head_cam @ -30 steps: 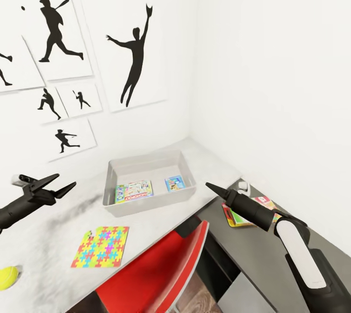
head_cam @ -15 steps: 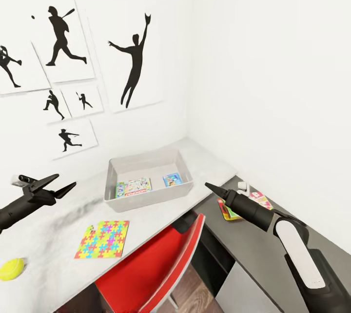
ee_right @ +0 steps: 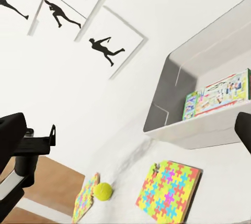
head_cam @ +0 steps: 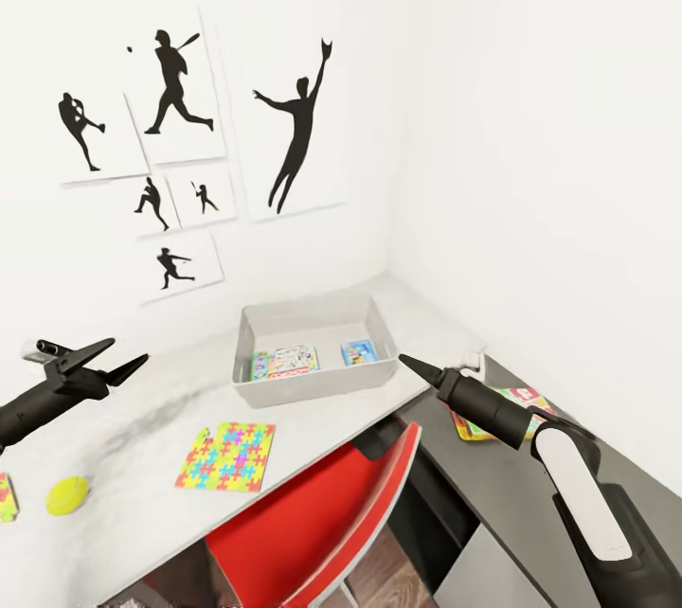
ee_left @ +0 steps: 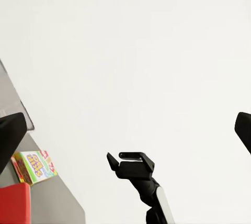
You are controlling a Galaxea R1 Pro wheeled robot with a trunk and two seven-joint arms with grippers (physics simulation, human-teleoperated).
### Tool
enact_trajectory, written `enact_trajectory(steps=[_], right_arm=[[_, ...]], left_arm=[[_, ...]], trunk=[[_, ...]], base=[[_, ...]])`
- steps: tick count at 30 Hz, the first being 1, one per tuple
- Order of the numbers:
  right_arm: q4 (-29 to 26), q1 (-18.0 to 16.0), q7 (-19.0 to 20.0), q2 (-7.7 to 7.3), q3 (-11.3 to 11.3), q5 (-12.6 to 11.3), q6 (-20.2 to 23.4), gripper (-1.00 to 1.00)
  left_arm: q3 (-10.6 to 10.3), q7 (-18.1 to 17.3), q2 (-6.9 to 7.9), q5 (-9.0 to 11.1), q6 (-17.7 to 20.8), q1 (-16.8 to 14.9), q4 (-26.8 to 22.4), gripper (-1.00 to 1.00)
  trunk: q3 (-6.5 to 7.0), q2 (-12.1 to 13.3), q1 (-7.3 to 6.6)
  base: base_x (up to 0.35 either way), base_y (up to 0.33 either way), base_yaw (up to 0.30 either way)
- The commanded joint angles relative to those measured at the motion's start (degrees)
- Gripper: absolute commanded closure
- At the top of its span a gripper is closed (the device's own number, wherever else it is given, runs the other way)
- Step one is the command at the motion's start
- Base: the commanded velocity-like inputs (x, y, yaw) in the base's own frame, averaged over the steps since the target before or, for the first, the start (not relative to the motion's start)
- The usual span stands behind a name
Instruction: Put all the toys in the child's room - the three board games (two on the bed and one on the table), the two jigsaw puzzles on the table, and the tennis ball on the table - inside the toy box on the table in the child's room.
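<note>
Child's room, corner by two walls: toy box (head_cam: pixel 313 371) sits near far corner of counter (head_cam: pixel 142 419), holding two board games (head_cam: pixel 284 362), one pale, one blue. One jigsaw puzzle (head_cam: pixel 227 456) lies flat near front edge; tennis ball (head_cam: pixel 66 494) farther along toward left end, second puzzle (ee_right: pixel 83 198) just beyond it. Third board game (head_cam: pixel 502 409) rests on lower dark section. Left gripper (head_cam: pixel 118 357) spread wide, empty, above counter. Right gripper (head_cam: pixel 409 363): jaw state unclear.
</note>
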Motion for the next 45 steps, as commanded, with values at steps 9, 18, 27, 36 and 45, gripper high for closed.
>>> enact_trajectory(steps=[9, 18, 27, 36, 45], right_arm=[[-0.02, -0.05, -0.21, -0.01, 0.08, -0.05, 0.18, -1.0], [-0.02, -0.05, -0.53, 0.05, 0.21, 0.04, 0.1, -1.0], [-0.02, -0.05, -0.7, 0.15, 0.77, 4.0, 0.1, -1.0], [-0.02, -0.05, -0.84, 0.17, 2.25, 4.66, 0.09, -1.0], [-0.1, -0.07, -0.73, 0.13, 2.35, 4.61, -1.26, -1.0]], left_arm=[[-0.05, -0.1, 0.02, 0.12, 0.6, -0.02, 0.01, -1.0], [-0.05, -0.06, 0.02, 0.12, 0.6, -0.01, 0.01, -1.0], [-0.05, -0.08, 0.02, 0.12, 0.62, -0.01, 0.01, -1.0], [0.0, 0.0, 0.02, 0.12, 0.62, -0.01, 0.01, -1.0], [0.0, 0.03, 0.02, 0.12, 0.62, -0.01, 0.01, -1.0]], trunk=[[0.56, -0.13, 0.03], [1.21, -0.13, 0.03], [1.85, -0.13, 0.03], [2.48, -0.13, 0.03], [2.63, -0.13, 0.03]], base=[[-0.165, 0.0, 0.203], [-0.013, 0.0, 0.207], [0.0, 0.031, 0.209], [0.0, 0.231, 0.209], [0.0, 0.157, 0.06]])
